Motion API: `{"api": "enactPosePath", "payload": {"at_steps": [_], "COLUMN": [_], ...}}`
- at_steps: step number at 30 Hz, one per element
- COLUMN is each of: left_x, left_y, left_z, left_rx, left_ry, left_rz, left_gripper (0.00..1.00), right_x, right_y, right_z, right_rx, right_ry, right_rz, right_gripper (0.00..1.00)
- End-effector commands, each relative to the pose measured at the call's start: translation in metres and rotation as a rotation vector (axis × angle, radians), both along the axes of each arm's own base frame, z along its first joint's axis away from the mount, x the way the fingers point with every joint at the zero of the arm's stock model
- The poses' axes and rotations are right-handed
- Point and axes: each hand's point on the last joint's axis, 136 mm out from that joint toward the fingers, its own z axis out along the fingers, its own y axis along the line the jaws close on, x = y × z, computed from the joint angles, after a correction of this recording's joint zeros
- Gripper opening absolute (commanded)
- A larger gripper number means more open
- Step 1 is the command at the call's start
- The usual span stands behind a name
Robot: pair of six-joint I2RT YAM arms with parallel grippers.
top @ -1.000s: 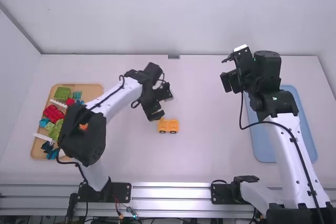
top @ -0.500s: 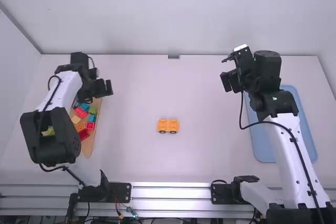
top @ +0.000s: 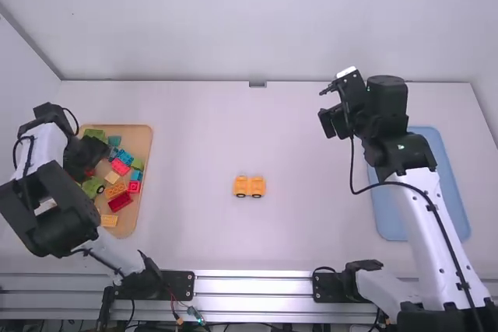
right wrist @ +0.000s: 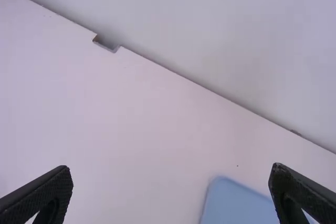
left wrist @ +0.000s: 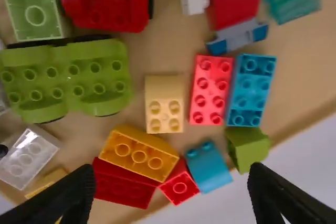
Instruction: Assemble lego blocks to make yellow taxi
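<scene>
My left gripper (top: 92, 162) is over the wooden tray at the left. In the left wrist view, this gripper (left wrist: 170, 195) is open above loose blocks, with an orange brick (left wrist: 139, 153), a tan brick (left wrist: 164, 104) and a green wheeled base (left wrist: 68, 77) below. An orange-yellow car-like piece with dark wheels (top: 250, 186) stands alone near the middle of the table. My right gripper (top: 334, 124) is raised at the right, left of the blue tray's far end. In the right wrist view, that gripper (right wrist: 170, 190) is open with nothing between its fingers.
The wooden tray (top: 144, 139) holds several bricks: red, blue, green, white and yellow. A blue tray (top: 443, 184) lies at the right, partly under the right arm. Side and back walls bound the white table (top: 233, 122).
The left gripper has left the table's middle and swung left over the wooden tray, leaving the orange-yellow piece standing where it was. The right gripper has shifted slightly left.
</scene>
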Motion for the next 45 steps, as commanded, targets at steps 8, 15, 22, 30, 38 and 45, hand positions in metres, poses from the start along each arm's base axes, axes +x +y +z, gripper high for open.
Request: {"api": "enactPosePath", "payload": {"at_steps": [8,15,22,30,38,45], "left_x": [-0.006,-0.005,-0.008,-0.007,-0.004,-0.01], "left_y": [0.001,0.001,-0.004,-0.005,-0.009,-0.01], "left_z": [-0.05,-0.058,-0.072,-0.082,-0.09,-0.09], "left_rx": [-0.037,-0.043,-0.047,-0.036,-0.022,-0.025], "left_ry": [0.126,0.132,0.126,0.11,0.098,0.121], "left_rz": [0.021,0.02,0.014,0.011,-0.029,-0.022], "left_gripper": [0.58,0.56,0.54,0.53,0.55,0.46], "right_x": [-0.005,-0.005,-0.005,-0.002,-0.002,-0.002], "right_y": [0.022,0.024,0.025,0.026,0.026,0.026], "right_z": [0.021,0.021,0.021,0.026,0.026,0.026], "right_rx": [0.013,0.013,0.013,0.023,0.023,0.023], "right_ry": [-0.051,-0.05,-0.05,-0.074,-0.074,-0.073], "right_rz": [0.059,0.065,0.066,0.067,0.067,0.067], "right_gripper": [0.99,0.99,0.99,0.99,0.99,0.99]}}
